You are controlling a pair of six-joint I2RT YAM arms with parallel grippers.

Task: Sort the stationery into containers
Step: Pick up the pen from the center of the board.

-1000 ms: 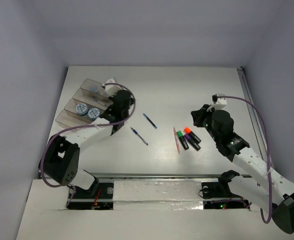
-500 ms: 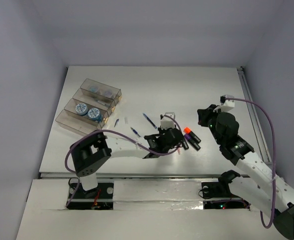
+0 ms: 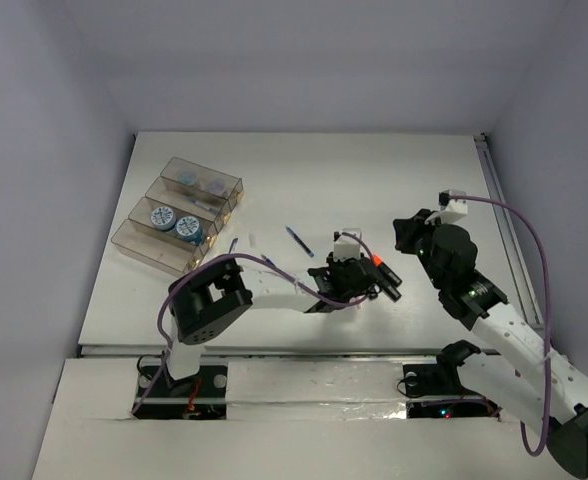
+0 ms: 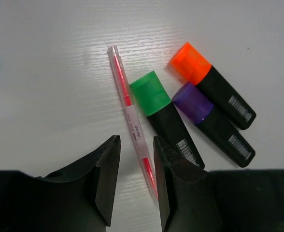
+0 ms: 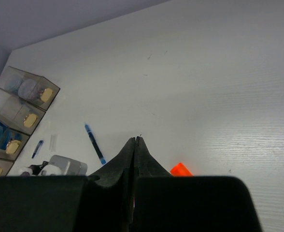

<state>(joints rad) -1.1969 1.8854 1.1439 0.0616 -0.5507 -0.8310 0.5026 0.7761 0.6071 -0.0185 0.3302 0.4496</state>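
In the left wrist view a pink pen (image 4: 132, 123) lies on the table beside three black markers, capped green (image 4: 151, 93), orange (image 4: 190, 63) and purple (image 4: 192, 103). My left gripper (image 4: 135, 142) is open just above the table, its jaws either side of the pen's lower end without touching it. From above, the left gripper (image 3: 346, 284) hides the pink pen and most of the markers; the orange cap (image 3: 376, 261) and the black bodies of the orange- and purple-capped ones show. My right gripper (image 3: 402, 232) is shut and empty, to the right of the markers. The containers (image 3: 219, 183) hold two patterned rolls (image 3: 161, 216).
A blue pen (image 3: 299, 241) lies between the containers and the markers. A short blue piece (image 3: 232, 245) and a tiny white piece (image 3: 251, 242) rest near the containers' right end. The table's right edge has a metal rail (image 3: 499, 200).
My left arm has swung from the containers across to the pink pen, and its jaws have opened. The right gripper has drawn back slightly to the right and stays shut.
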